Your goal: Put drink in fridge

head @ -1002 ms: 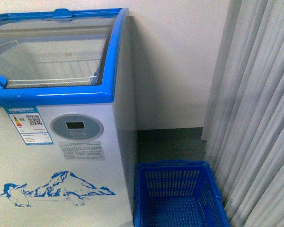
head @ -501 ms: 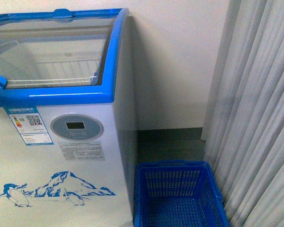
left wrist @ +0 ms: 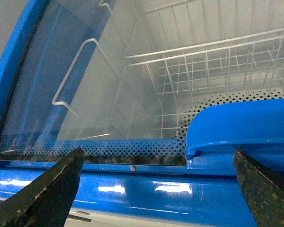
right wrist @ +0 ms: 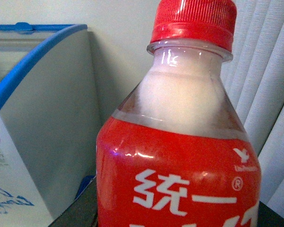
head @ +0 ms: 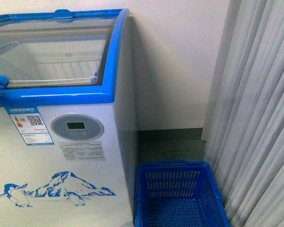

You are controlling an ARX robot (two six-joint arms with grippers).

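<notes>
Front view: no arm in shot. Left gripper [left wrist: 157,152]: fingers [left wrist: 47,189] spread wide, dark, scuffed, nothing between them. Right gripper [right wrist: 177,213]: only dark finger edges visible at either side of drink [right wrist: 180,156], gripped upright close to wrist camera.

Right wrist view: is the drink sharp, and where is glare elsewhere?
Right wrist view: the drink is sharp, with small highlights on its label. Left wrist view: white light streaks on the blue trim of the fridge. Front view: soft and grainy, no strong glare.
</notes>
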